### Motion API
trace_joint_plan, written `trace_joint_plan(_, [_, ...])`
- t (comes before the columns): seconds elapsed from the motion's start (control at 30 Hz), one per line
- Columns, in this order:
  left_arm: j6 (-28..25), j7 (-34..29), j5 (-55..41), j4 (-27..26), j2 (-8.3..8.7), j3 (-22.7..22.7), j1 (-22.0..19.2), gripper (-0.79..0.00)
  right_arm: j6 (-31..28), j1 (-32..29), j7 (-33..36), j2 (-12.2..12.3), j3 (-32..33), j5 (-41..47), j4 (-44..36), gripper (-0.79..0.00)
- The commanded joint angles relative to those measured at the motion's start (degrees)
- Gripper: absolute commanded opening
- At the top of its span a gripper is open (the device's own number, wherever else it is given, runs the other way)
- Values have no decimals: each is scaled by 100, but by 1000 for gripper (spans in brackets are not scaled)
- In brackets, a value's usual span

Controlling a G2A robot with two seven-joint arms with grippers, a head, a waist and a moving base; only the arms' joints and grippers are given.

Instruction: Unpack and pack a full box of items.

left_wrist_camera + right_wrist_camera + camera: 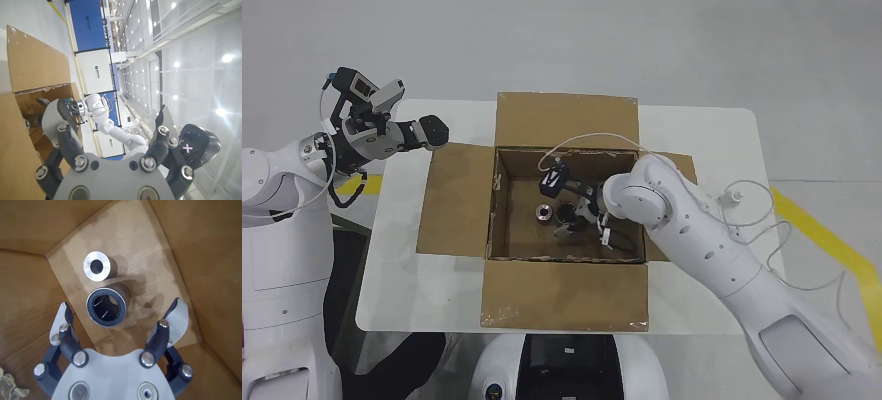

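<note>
The right arm [682, 215] crosses the box [504, 205] rim from 4 o'clock and covers that side of the opening. On the floor toward 9 o'clock, a steel sleeve [100, 266] and a bearing [106, 308] stand just beside each other, with bare cardboard around them. The floor along the 6 o'clock wall lies open.

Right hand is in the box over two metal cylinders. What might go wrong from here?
The silver sleeve stands close beside the black-rimmed bearing, so the open right hand, closing on one, may topple the other. Smooth round metal may slip. The near box walls could snag the hand.
</note>
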Motion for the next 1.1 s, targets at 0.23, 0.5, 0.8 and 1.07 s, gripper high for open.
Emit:
trace_joint_plan(0.23, [0, 0, 0, 0, 0, 0, 0, 0, -97, 131, -31, -105, -167, 96, 276, -102])
trace_joint_plan(0.5, [0, 0, 0, 0, 0, 0, 0, 0, -181, 195, 60, -158, -273, 73, 321, -397])
trace_joint_plan(0.8, [0, 0, 0, 0, 0, 0, 0, 0, -16, 153, 324, -114, -159, -20, -137, -785])
trace_joint_plan(1.07, [0, 0, 0, 0, 0, 0, 0, 0, 168, -78, 614, 34, 185, -137, -1032, -785])
